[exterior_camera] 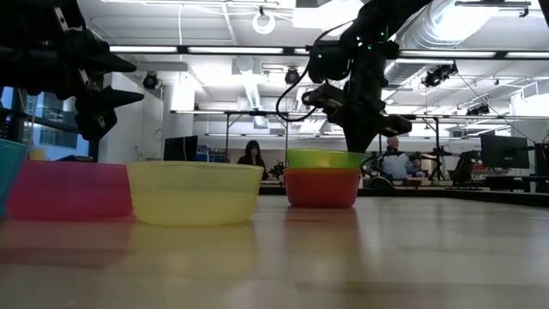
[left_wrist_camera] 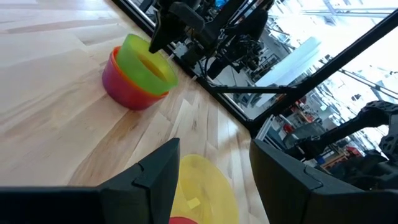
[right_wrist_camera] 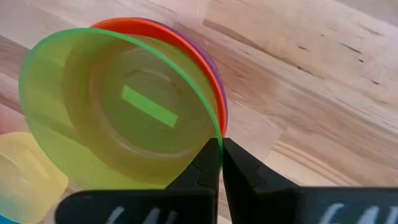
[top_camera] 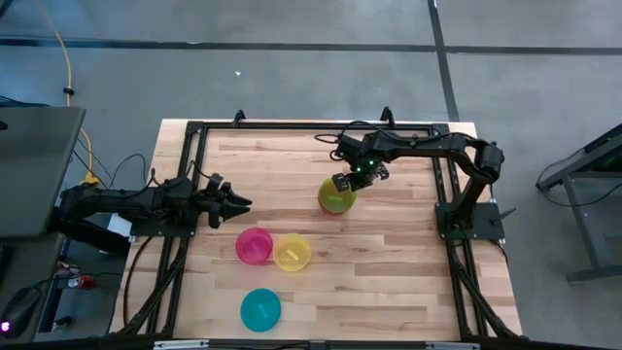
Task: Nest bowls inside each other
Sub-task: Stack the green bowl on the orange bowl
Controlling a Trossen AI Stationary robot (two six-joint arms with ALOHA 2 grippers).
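A green bowl (top_camera: 337, 199) sits slightly tilted in an orange bowl (right_wrist_camera: 155, 28), which is nested in a purple bowl (right_wrist_camera: 212, 63), right of the table's middle. My right gripper (top_camera: 342, 182) is over this stack, shut on the green bowl. The pink bowl (top_camera: 255, 245) and the yellow bowl (top_camera: 292, 252) stand side by side on their bases nearer the front, touching or nearly so. The blue bowl (top_camera: 260, 309) stands near the front edge. My left gripper (top_camera: 243, 204) hangs open above the table, left of the stack, with the yellow bowl (left_wrist_camera: 202, 186) off to the front right of its fingers. My right gripper (right_wrist_camera: 221, 144) pinches the green bowl's rim (right_wrist_camera: 214, 127) on the side towards the table's far right, one finger inside the bowl and one outside. The fingers come from above, pointing down. The green bowl (exterior_camera: 324, 159) rests inside the orange bowl (exterior_camera: 322, 187).
A dark metal frame (top_camera: 194, 136) runs around the wooden table top. Bare wood lies right of the stack and along the table's far side. People (exterior_camera: 253, 154) are in the room beyond the far edge.
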